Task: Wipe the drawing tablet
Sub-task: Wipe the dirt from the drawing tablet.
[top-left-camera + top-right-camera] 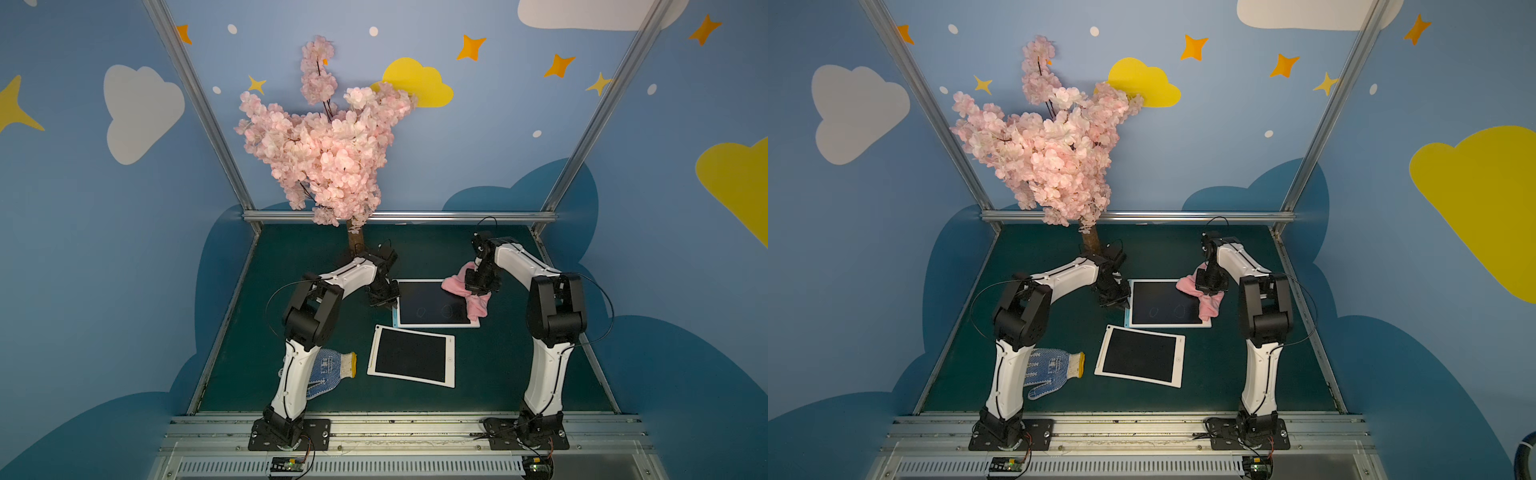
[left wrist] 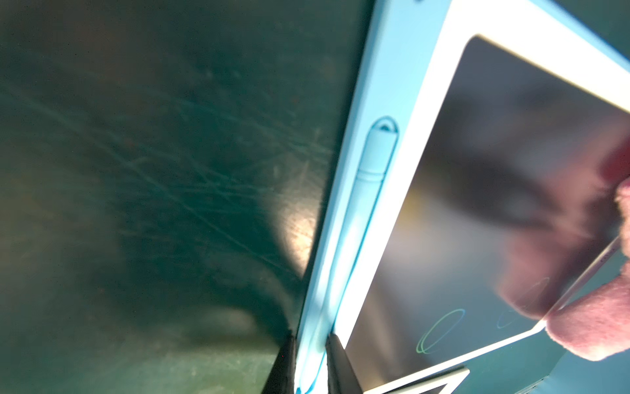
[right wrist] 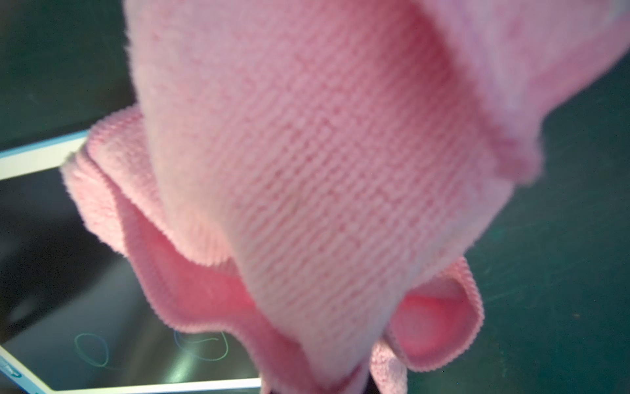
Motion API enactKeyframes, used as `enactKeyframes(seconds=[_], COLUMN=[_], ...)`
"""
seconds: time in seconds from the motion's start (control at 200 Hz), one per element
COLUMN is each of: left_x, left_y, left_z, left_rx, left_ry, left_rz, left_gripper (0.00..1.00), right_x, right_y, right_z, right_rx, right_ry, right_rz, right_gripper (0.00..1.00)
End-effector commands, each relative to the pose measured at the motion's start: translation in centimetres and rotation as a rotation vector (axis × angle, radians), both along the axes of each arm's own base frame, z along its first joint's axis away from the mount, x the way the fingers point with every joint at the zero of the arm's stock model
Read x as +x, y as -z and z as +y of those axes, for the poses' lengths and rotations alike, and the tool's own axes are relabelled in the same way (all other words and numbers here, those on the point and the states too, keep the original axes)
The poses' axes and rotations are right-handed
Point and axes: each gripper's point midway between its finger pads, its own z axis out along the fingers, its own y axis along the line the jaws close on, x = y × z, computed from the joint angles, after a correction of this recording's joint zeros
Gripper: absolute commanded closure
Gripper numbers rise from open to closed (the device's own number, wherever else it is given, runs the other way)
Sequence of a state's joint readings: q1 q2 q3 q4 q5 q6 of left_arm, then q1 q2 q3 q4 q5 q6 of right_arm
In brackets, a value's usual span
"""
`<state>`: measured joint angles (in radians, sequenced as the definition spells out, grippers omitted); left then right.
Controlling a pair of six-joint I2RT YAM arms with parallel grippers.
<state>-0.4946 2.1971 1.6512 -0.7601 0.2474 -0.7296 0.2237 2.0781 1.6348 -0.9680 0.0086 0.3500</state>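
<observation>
The drawing tablet [image 1: 434, 305] [image 1: 1163, 303] lies flat on the green mat, with a white frame, a blue left edge and faint oval scribbles on its dark screen [image 3: 68, 290]. My left gripper [image 1: 392, 306] [image 2: 310, 358] is shut on that blue edge, one finger on each side of the strip that holds a blue stylus [image 2: 371, 170]. My right gripper [image 1: 478, 291] [image 3: 354, 385] is shut on a pink cloth [image 1: 455, 284] [image 3: 306, 170]. The cloth hangs over the tablet's far right corner and drapes down its right side. Most of the right fingers are hidden by the cloth.
A second, white-framed tablet [image 1: 411, 356] [image 1: 1140, 356] lies just in front of the first, slightly askew. A blue-dotted work glove [image 1: 328, 370] lies under the left arm. A pink blossom tree [image 1: 354, 239] stands at the back left. Metal rails border the mat.
</observation>
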Motion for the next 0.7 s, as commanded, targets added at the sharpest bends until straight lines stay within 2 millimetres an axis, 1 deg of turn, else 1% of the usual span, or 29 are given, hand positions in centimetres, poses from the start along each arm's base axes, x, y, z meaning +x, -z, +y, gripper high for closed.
enactKeyframes(seconds=[0.0,0.245,0.37,0.476,0.526,0.581,0.696], left_x=[-0.6,-0.6,-0.5,-0.4,-0.4,-0.3,-0.3], left_y=[2.9,3.0,2.8,2.8,2.7,2.7,2.8], left_z=[2.0,2.1,2.2,2.2,2.2,2.2,2.1], left_rx=[0.093,0.096,0.097,0.096,0.094,0.094,0.093], left_ry=[-0.021,-0.019,-0.021,-0.022,-0.022,-0.023,-0.022], left_rz=[0.032,0.034,0.029,0.028,0.027,0.027,0.029], left_gripper=[0.81,0.81,0.81,0.81,0.81,0.81,0.81], right_x=[-1.1,-1.6,-2.6,-3.3,-3.4,-3.1,-1.9], right_y=[0.7,2.9,4.3,4.8,4.8,4.3,1.9], right_z=[-0.4,0.2,-0.4,-0.8,-0.7,-0.6,-0.4], right_rx=[-0.023,-0.026,-0.054,-0.06,-0.06,-0.052,-0.034], right_ry=[-0.013,-0.025,-0.009,-0.005,-0.009,-0.014,-0.019], right_rz=[0.055,0.116,0.17,0.196,0.197,0.178,0.105], right_gripper=[1.0,1.0,1.0,1.0,1.0,1.0,1.0])
